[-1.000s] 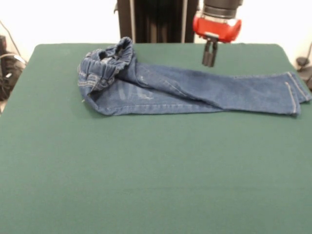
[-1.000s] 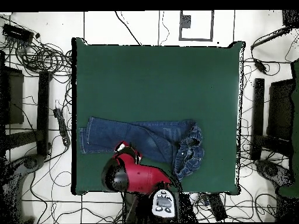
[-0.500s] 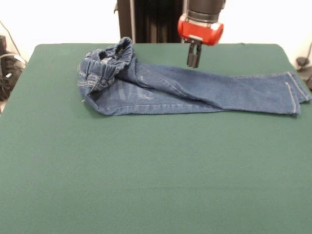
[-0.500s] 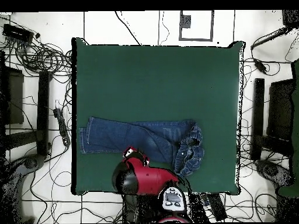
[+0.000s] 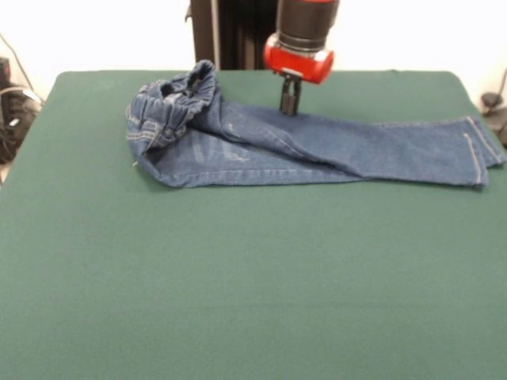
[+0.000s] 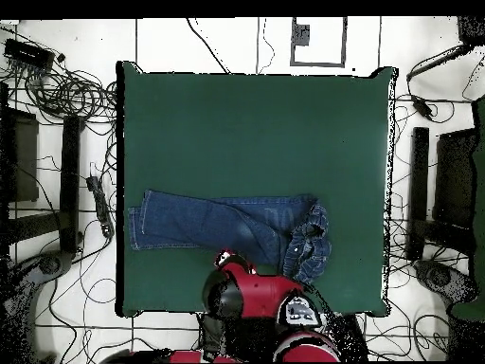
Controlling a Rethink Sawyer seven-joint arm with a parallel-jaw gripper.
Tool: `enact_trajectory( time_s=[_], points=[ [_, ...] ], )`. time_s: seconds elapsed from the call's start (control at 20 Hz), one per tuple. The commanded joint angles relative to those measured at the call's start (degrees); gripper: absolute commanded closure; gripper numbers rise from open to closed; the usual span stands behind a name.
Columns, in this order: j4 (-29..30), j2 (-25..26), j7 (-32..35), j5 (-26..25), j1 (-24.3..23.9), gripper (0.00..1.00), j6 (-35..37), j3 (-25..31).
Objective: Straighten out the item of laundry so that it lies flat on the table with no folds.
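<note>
The blue denim jeans [image 5: 317,146] lie on the dark green table [image 5: 253,277] near its far side. The legs stretch out to the right in the front view, one lying over the other. The waistband end [image 5: 170,107] is bunched and folded over at the left. In the overhead view the jeans [image 6: 218,223] lie near the bottom edge, waist to the right. My gripper [image 5: 290,103] hangs just above the upper edge of the jeans near the thigh, to the right of the bunched waist, with its fingers close together and nothing in them. It also shows in the overhead view [image 6: 225,258].
Cables [image 6: 57,90] and dark stands [image 6: 417,190] lie on the floor around the table. The robot's black pedestal [image 5: 253,32] stands behind the table's far edge. The near half of the green top [image 5: 253,317] is bare felt.
My gripper has moved left in the front view, from over the knee part of the legs toward the waist end, coming down a little. The jeans have not moved.
</note>
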Motion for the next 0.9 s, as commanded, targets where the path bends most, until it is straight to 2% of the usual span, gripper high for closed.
enact_trajectory(
  time_s=[0.05, 0.15, 0.35, 0.8, 0.9],
  points=[
    [-5.31, 2.05, -0.34, -4.05, -3.27, 1.0, 1.69, 6.02],
    [-4.26, 0.12, -0.4, -4.85, -4.13, 1.0, 3.67, 6.72],
    [-4.96, 0.6, 0.8, -5.33, -3.38, 1.0, 3.06, 5.94],
    [-4.29, -3.68, -0.96, -7.49, -7.03, 1.0, 8.01, 8.67],
    [-4.75, -4.2, -0.98, -7.77, -6.26, 1.0, 8.54, 7.61]
  ],
)
